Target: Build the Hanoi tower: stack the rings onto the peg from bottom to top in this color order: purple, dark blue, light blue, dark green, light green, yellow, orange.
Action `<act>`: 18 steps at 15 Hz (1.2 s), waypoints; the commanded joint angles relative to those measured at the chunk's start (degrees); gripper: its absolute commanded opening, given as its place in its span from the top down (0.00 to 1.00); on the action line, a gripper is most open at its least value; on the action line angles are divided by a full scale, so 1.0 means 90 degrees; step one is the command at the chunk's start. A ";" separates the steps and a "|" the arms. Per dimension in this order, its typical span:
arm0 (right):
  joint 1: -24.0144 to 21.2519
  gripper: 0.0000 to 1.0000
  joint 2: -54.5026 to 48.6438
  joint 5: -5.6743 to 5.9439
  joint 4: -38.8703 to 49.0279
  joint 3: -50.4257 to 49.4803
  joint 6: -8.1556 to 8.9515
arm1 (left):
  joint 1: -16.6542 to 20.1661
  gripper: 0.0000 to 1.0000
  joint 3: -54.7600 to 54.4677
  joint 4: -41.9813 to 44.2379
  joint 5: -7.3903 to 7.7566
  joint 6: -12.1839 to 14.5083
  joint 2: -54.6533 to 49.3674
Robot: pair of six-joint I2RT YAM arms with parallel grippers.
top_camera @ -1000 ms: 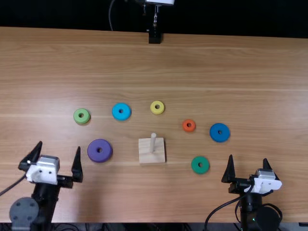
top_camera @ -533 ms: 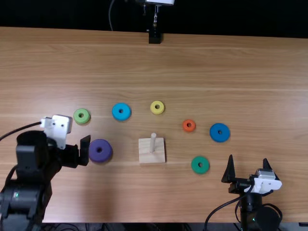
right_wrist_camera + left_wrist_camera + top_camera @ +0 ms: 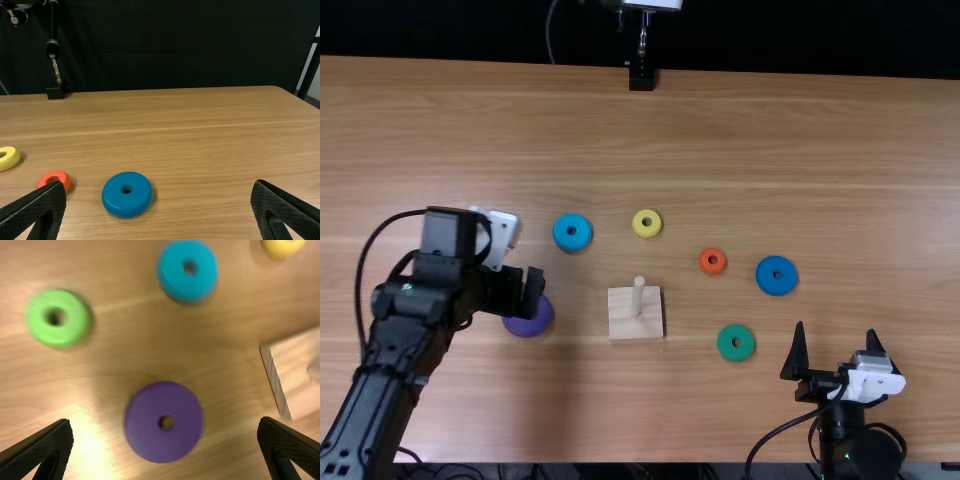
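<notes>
At left over the surface (image 3: 800,140), the left hand (image 3: 532,292) is spread above the purple ring (image 3: 150,437), likely to take the tower's base first. The right hand (image 3: 836,330), also spread, sits clear, near right

I count seven rings (image 3: 777,288) from here, plus one peg (image 3: 638,295) and one wooden base (image 3: 621,322).

The purple ring (image 3: 531,325) lies near the left pincer (image 3: 532,291).
</notes>
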 commanded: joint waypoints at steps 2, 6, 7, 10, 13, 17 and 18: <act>-0.0061 0.00 -0.0076 0.0001 -0.0145 -0.0071 0.0003 | -0.0646 0.00 0.0702 -0.0372 -0.0939 0.0020 0.0638; -0.0061 0.00 -0.0076 0.0001 -0.0145 -0.0071 0.0003 | -0.1066 0.00 0.0927 -0.0923 -0.2017 0.0067 0.1350; -0.0061 0.00 -0.0076 0.0001 -0.0145 -0.0071 0.0003 | -0.1115 0.00 0.0878 -0.0899 -0.1994 0.0055 0.1438; -0.0061 0.00 -0.0076 0.0001 -0.0145 -0.0071 0.0003 | -0.1164 0.00 0.0839 -0.0864 -0.1970 0.0055 0.1468; -0.0061 0.00 -0.0076 0.0001 -0.0145 -0.0071 0.0003 | -0.1173 0.00 0.0604 -0.0829 -0.1947 0.0043 0.1468; -0.0061 0.00 -0.0076 0.0001 -0.0145 -0.0071 0.0014 | -0.1173 0.00 0.0321 -0.0817 -0.1924 0.0043 0.1614; -0.0061 0.00 -0.0076 0.0001 -0.0145 -0.0071 0.0003 | -0.1173 0.00 0.0302 -0.0829 -0.1924 0.0043 0.1692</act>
